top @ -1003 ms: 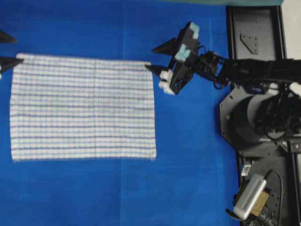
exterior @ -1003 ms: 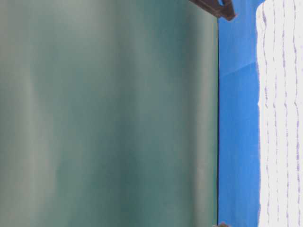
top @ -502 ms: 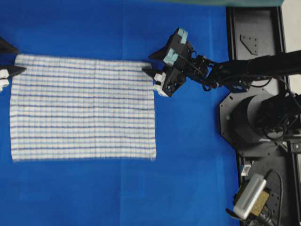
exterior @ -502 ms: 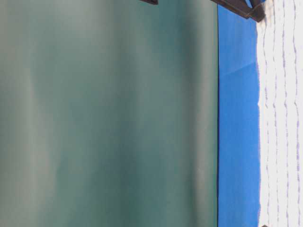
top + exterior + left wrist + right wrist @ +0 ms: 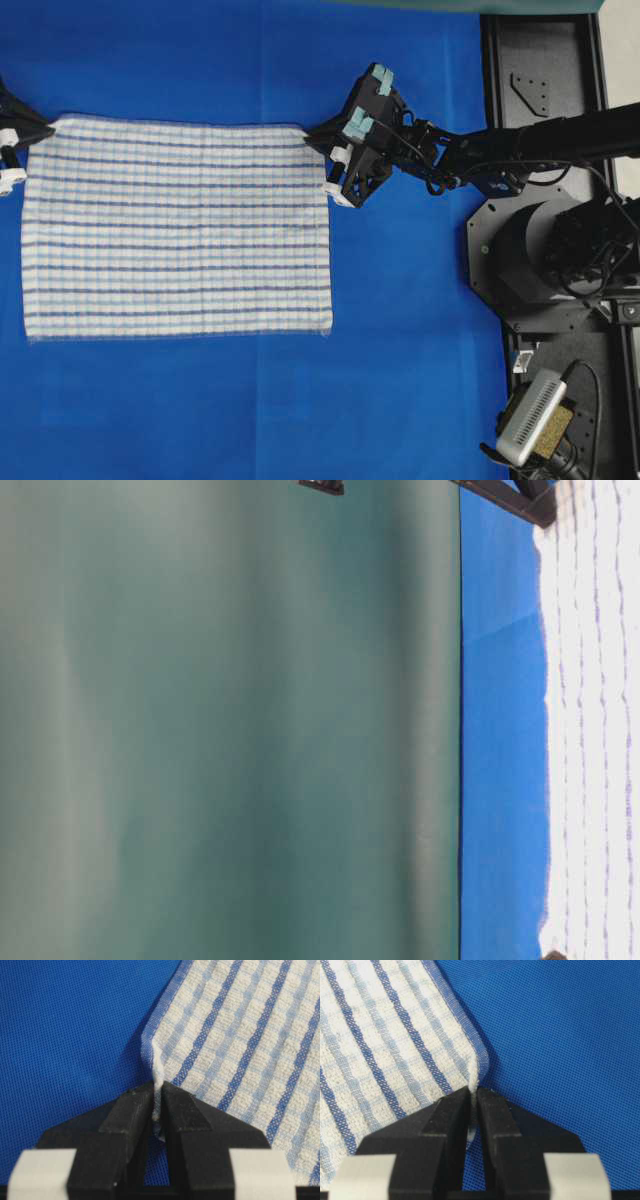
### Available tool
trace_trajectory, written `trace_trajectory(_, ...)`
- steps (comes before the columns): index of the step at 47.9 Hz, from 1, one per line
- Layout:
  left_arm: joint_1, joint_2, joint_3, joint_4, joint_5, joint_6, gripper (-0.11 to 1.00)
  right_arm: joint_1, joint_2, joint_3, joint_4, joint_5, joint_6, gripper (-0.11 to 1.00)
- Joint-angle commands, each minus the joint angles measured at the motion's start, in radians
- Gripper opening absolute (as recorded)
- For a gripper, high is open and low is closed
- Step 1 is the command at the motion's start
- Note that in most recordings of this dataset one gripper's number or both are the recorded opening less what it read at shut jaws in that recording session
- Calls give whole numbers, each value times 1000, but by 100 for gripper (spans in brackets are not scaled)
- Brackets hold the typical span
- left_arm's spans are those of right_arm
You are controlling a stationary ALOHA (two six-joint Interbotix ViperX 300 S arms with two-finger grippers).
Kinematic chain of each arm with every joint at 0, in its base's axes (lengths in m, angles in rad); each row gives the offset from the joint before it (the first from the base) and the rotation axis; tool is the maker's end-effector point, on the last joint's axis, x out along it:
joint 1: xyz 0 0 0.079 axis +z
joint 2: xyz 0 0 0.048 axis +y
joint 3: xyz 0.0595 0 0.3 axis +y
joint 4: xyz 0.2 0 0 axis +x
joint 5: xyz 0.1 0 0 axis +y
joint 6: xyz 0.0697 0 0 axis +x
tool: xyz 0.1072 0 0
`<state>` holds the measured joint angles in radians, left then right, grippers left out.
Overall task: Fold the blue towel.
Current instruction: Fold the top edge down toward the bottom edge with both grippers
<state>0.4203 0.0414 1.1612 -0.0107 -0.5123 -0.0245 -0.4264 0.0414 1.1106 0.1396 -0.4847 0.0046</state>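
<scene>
You have the left claw (image 5: 157, 1105) and right claw (image 5: 473, 1102) each pinching a far corner of the blue towel (image 5: 180, 230) lying on the worktop (image 5: 200, 410): grasp step done, so next lift both evenly toward the near edge.

Right arm (image 5: 520, 145): black links, exposed black cables. Right gripper (image 5: 318, 133): black wedge-shaped jaws, white blocks, teal pads. Left gripper (image 5: 157, 1105): identical black jaws, white blocks.

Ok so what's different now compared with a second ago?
Both grippers closed on the towel's far corners: the left gripper now pinches one corner of the blue towel, the right gripper the other. Before, their jaws stood open at those corners. The towel still lies flat and unfolded on the blue table covering.
</scene>
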Motion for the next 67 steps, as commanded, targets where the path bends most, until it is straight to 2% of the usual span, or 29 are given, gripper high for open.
trace_trajectory(1,-6,-12,-15,-2,-3,-2,4,8,-9,-12,3,-8,-2,21)
trace_trajectory(8,-14,-32,-17,-2,5,0,4,12,-34,-12,3,-2,0,21)
trace_trajectory(18,-44,-117,-17,-2,74,0,4,20,-115,-8,3,41,0,21)
trace_trajectory(30,-121,-259,12,-2,141,-6,4,87,-224,2,20,138,2,21)
trace_trajectory(36,-189,-330,28,-2,167,-41,4,147,-284,29,71,173,2,20)
trace_trajectory(45,-327,-402,60,-2,170,-132,4,261,-359,71,147,193,2,20)
trace_trajectory(56,-480,-411,54,-2,170,-242,4,405,-408,89,241,219,2,20)
trace_trajectory(67,-588,-394,32,-2,170,-275,4,509,-408,84,319,247,2,20)
